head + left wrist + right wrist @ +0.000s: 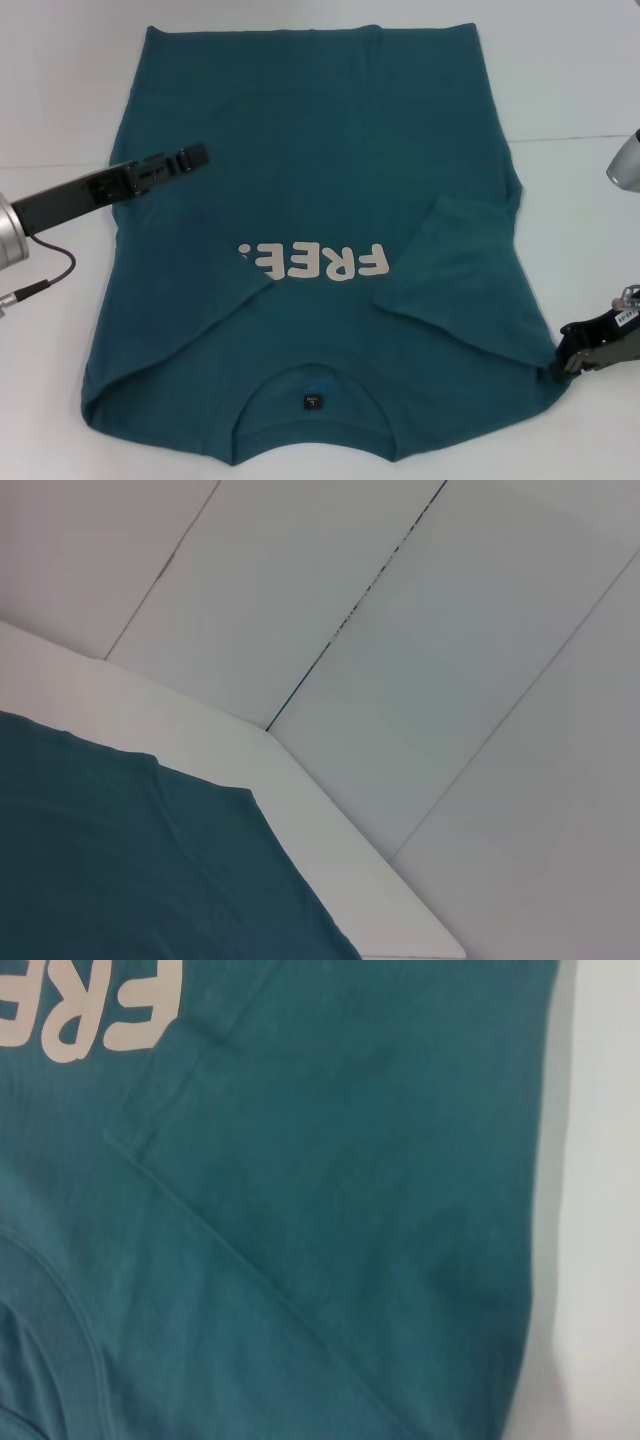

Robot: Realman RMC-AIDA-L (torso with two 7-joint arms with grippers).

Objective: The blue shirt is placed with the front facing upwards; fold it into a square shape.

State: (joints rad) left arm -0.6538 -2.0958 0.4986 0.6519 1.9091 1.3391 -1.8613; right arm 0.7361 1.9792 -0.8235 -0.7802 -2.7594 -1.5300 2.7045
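**Both sleeves are in, the long fold comes next**

The blue shirt lies flat on the white table, front side up. The collar is at the near edge, close to the robot, and the bottom hem is at the far end. The white word "FREE!" shows on the chest, and a small dark neck label sits inside the collar. Both short sleeves are already turned inward onto the chest, so the sides look almost straight.

The left gripper hangs over the shirt's left side, about halfway up. Its fingers are wide open, and I see no cloth in them. The right gripper is low at the shirt's right shoulder corner, right by the edge. I cannot tell if its fingers are open or closed, or if it has the cloth (the view is too dark there).

The shirt looks soft, thin and light. It will flop and wrinkle if it is pulled fast, and it may slide on the smooth table. I think the best places to pinch are the two shoulder corners near the collar, or the two hem corners, both at once. Then one end can be lifted over the other to make a square.
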